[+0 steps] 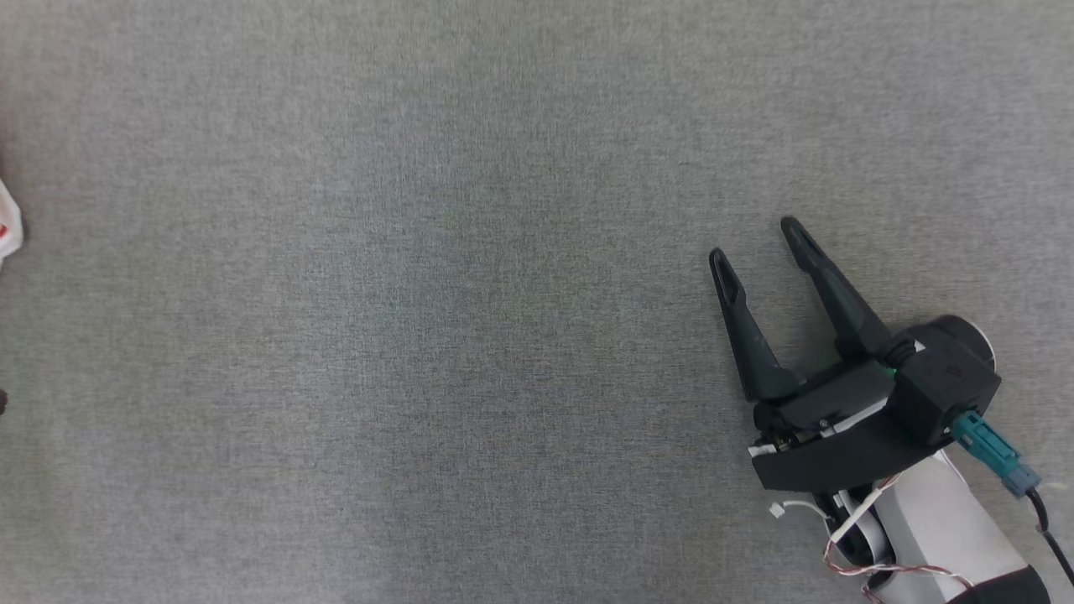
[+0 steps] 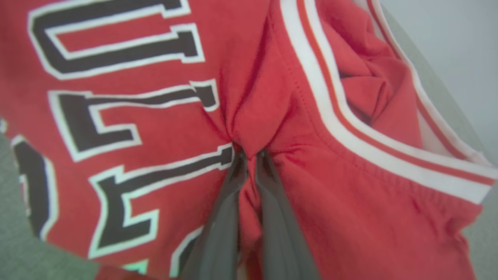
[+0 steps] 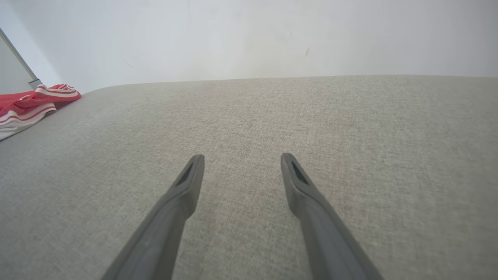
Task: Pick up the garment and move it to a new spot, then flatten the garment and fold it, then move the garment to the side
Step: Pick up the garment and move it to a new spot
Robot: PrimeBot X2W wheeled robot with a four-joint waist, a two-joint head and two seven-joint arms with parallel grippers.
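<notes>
The red jersey lies bunched on the grey cloth-covered worktop. It carries big black block letters edged in white and a white band with a red stripe along its hem or armhole. In the left wrist view the left gripper has its two dark fingers pressed almost together, pinching a raised fold of the red fabric just beside the last letters. The cloth puckers into creases that run to the fingertips. To one side of the pinch the striped band curves past a crumpled pocket of fabric, and beyond it a strip of worktop and a pale wall show.

In the right wrist view the jersey is a small red-and-white heap at the far left of the worktop, close to its rounded back edge and below the white wall.

The right gripper is well apart from the jersey, at the lower right of the head view, over bare grey cloth. Its fingers are spread wide with nothing between them. Behind them are the black wrist housing, a teal connector and the pale forearm with thin wires.
</notes>
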